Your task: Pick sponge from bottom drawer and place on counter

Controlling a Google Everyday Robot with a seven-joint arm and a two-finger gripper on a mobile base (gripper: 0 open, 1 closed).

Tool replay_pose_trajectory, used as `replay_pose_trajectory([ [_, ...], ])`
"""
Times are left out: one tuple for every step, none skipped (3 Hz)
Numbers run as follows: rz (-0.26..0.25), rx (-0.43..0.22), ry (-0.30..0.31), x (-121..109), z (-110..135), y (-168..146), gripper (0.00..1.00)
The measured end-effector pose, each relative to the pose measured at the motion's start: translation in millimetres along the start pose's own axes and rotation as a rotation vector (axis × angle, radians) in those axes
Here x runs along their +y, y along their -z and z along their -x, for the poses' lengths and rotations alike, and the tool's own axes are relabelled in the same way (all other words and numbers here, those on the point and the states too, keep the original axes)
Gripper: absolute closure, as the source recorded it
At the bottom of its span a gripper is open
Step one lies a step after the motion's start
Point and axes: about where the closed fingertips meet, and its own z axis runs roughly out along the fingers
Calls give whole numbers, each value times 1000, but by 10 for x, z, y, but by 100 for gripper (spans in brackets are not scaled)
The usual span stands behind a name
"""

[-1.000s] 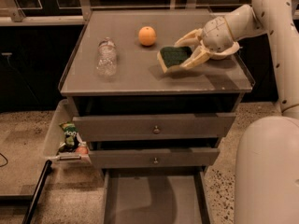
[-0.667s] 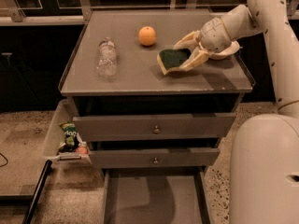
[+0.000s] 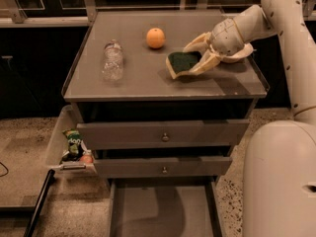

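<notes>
The cream-white gripper [image 3: 192,58] at the grey counter's [image 3: 138,80] far right meets the dark green, yellow-edged sponge [image 3: 180,61], near an orange fruit [image 3: 155,37].

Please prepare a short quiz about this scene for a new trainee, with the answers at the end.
1. Where is the gripper?
2. True or false: the bottom drawer is shut.
3. What lies on the counter left of the orange? A) plastic bottle B) cup C) spoon

Key: 1. Above the counter's right side, at the sponge. 2. False: it stands open. 3. A.
</notes>
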Motion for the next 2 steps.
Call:
replay_pose_trajectory([
  [0,0,0,0,0,0,35],
  [0,0,0,0,0,0,11],
])
